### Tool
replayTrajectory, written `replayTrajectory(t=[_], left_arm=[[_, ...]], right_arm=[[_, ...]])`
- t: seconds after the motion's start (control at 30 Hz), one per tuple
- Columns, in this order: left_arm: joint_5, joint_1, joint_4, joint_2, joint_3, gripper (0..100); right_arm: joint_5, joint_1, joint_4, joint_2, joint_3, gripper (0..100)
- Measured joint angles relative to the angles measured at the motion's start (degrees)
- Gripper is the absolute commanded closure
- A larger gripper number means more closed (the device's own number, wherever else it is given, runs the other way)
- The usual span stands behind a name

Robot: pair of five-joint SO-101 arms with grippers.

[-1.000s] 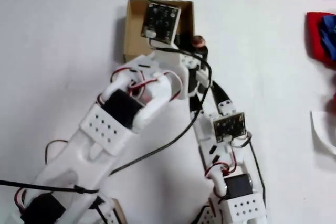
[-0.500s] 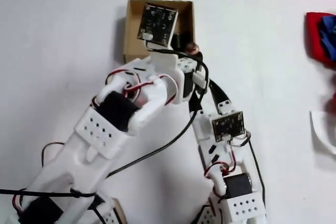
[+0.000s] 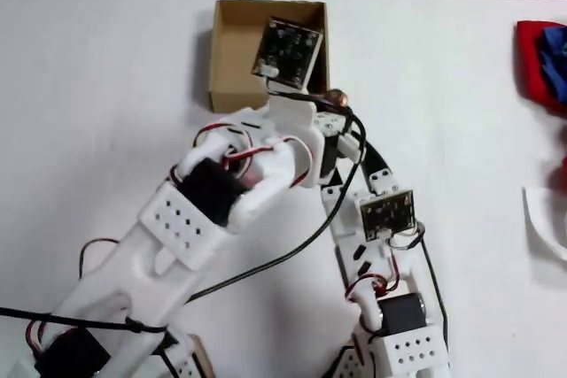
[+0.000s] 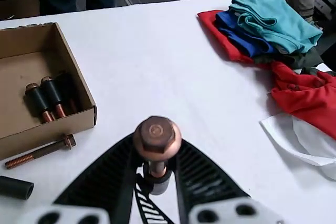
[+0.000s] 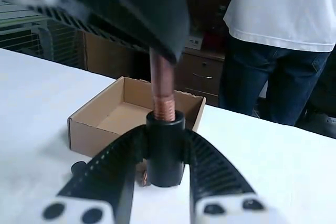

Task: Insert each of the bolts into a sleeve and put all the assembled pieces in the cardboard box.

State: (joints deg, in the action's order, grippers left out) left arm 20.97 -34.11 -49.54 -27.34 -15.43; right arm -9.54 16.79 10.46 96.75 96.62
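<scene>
Above a white table, the left gripper is clenched on the shaft of a copper bolt, just under its hexagonal head. The right gripper grasps a black sleeve upright, with the bolt's threaded end entering the sleeve's top. In the high view this pair sits just beside a corner of the open cardboard box. Two assembled pieces lie side by side in the box. A loose bolt lies on the table against the box's outer wall, with a loose sleeve near it. Folded clothes lie well apart.
</scene>
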Motion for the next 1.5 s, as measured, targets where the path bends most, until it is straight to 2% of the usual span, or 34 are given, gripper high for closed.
replayTrajectory(t=[0.17,0.33,0.43,0.77,0.87,1.03,1.17,1.27,1.37,1.43,1.5], left_arm=[[0.00,0.00,1.05,0.00,-4.66,95],[0.00,0.62,4.04,-0.18,-10.20,76],[0.00,2.55,3.60,-0.26,-10.46,70],[0.09,2.81,2.99,-7.56,-10.73,70],[0.09,5.01,1.32,-10.37,-10.73,70],[0.09,15.91,0.88,-11.60,-11.34,69],[-0.26,26.64,-3.34,-11.69,-14.86,69],[-6.95,32.97,-4.40,-11.69,-20.04,69],[-17.14,40.18,-4.22,-11.69,-25.76,69],[-23.03,45.98,-2.20,-11.69,-30.33,69],[-25.58,51.16,1.58,-11.69,-35.60,69]], right_arm=[[0.00,0.18,0.00,0.00,0.00,97.4],[0.00,0.09,0.09,-0.18,0.00,97.4],[0.00,-0.26,0.09,-0.18,0.00,97.4],[0.00,0.09,1.05,-0.09,0.00,97.4],[0.00,-0.18,1.49,-0.09,0.00,97.5],[3.69,-0.18,3.78,-0.44,-0.88,97.5],[6.42,-1.67,7.74,-5.80,-7.74,97.5],[7.65,-1.41,8.53,-14.59,-17.23,97.5],[8.09,-1.76,8.53,-27.87,-28.40,97.5],[9.41,-1.85,9.23,-38.51,-36.57,97.5],[10.99,-1.85,11.25,-50.02,-45.71,97.5]])
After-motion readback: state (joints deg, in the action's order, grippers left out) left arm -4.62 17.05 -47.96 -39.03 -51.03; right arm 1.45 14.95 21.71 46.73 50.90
